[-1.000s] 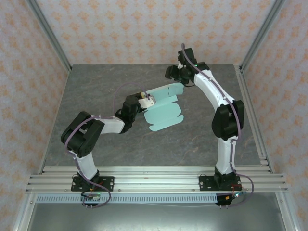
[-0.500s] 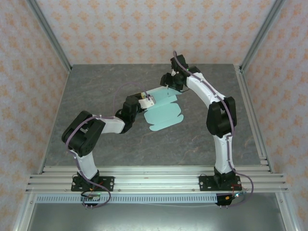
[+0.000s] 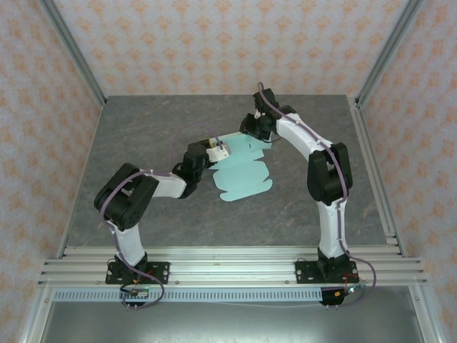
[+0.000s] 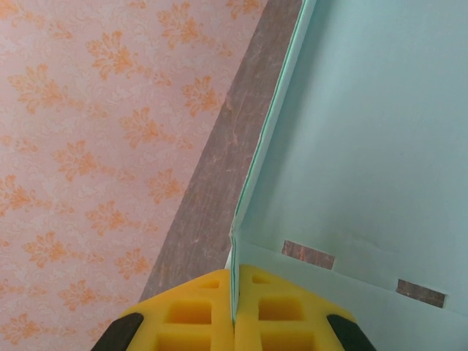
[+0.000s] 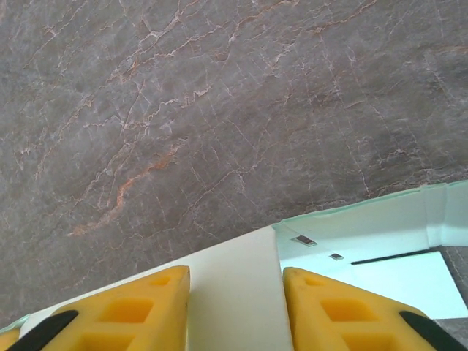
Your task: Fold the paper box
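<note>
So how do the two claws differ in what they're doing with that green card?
The left gripper is shut, pinching a thin raised edge of the paper box. The right gripper is open, jaws spread with a flat panel between them. The left works at the sheet's left side, the right at its far edge. Both are yellow-tipped.

Seen from above, my left gripper (image 3: 218, 148) is too small to show how its fingertips meet the paper box (image 3: 243, 177). My right gripper (image 3: 251, 131) sits at the box's flap on the side toward the far edge of the table (image 3: 143, 143), its fingers hidden under my own wrist. In my left wrist view the yellow pads (image 4: 194, 316) are cut off by the bottom edge, and the box runs out past the top and right edges. In my right wrist view the bottom edge cuts my pads (image 5: 139, 311) and the pale panel between them; I cannot tell whether either pad touches it.
</note>
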Controlling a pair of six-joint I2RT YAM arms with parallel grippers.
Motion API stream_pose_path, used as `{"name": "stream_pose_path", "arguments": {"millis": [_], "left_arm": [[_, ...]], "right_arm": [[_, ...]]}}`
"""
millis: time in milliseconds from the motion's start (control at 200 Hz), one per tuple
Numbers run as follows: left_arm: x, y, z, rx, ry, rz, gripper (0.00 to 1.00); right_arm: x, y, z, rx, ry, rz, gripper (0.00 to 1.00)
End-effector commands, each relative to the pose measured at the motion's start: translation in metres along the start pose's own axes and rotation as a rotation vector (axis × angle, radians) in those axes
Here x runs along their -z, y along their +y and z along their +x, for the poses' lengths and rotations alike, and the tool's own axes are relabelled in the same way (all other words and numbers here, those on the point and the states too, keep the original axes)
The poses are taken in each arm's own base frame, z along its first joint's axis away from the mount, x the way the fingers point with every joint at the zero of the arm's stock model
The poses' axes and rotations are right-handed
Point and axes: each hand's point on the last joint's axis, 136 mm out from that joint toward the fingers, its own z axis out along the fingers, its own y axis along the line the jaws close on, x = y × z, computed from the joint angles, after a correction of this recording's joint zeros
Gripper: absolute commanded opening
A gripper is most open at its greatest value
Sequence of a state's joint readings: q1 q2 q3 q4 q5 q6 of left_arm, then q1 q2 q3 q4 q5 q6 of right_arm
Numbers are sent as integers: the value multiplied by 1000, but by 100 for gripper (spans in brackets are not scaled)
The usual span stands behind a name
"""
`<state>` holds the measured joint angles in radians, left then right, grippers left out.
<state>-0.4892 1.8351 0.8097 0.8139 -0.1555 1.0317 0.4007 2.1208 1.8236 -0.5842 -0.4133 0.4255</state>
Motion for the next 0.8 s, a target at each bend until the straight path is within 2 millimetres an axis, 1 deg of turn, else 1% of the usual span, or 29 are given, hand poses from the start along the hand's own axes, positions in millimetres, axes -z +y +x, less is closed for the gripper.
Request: {"name": "stream_pose_path", "arguments": {"millis": [0, 105, 165, 185, 220, 320, 370, 445, 485, 556, 661, 681, 751, 796], "left_arm": [[-1, 13, -4, -3, -8, -79, 0], [0, 15, -3, 2, -8, -107, 0], [0, 15, -2, -4, -4, -113, 0], [0, 15, -1, -6, -1, -113, 0], [0, 21, -4, -1, -14, -138, 0], [0, 20, -6, -5, -19, -135, 0], [0, 20, -8, -7, -23, -134, 0], [0, 19, -9, -11, -25, -126, 0], [0, 19, -9, -13, -25, -126, 0], [-1, 16, -9, -15, -24, -119, 0], [-2, 15, -10, -14, -29, -112, 0], [-2, 11, -7, -20, -19, -93, 0], [-4, 8, -7, -24, -15, -78, 0], [-5, 6, -7, -24, -11, -72, 0]], "right_arm": [[23, 13, -3, 13, -36, -30, 46], [37, 12, -5, 24, -62, -22, 57], [50, 8, -9, 18, -87, -25, 61], [55, 7, -10, 16, -99, -30, 61], [63, 3, -12, 0, -118, -38, 61], [90, -12, -20, -66, -192, -88, 61], [100, -22, -20, -96, -224, -108, 61], [105, -37, -15, -126, -264, -136, 61], [104, -45, -11, -131, -277, -145, 62], [92, -57, -5, -139, -266, -150, 61], [63, -69, 1, -126, -218, -140, 50], [59, -68, 1, -120, -211, -148, 48], [40, -70, 1, -116, -189, -167, 41], [31, -70, 0, -113, -181, -184, 39]]}}
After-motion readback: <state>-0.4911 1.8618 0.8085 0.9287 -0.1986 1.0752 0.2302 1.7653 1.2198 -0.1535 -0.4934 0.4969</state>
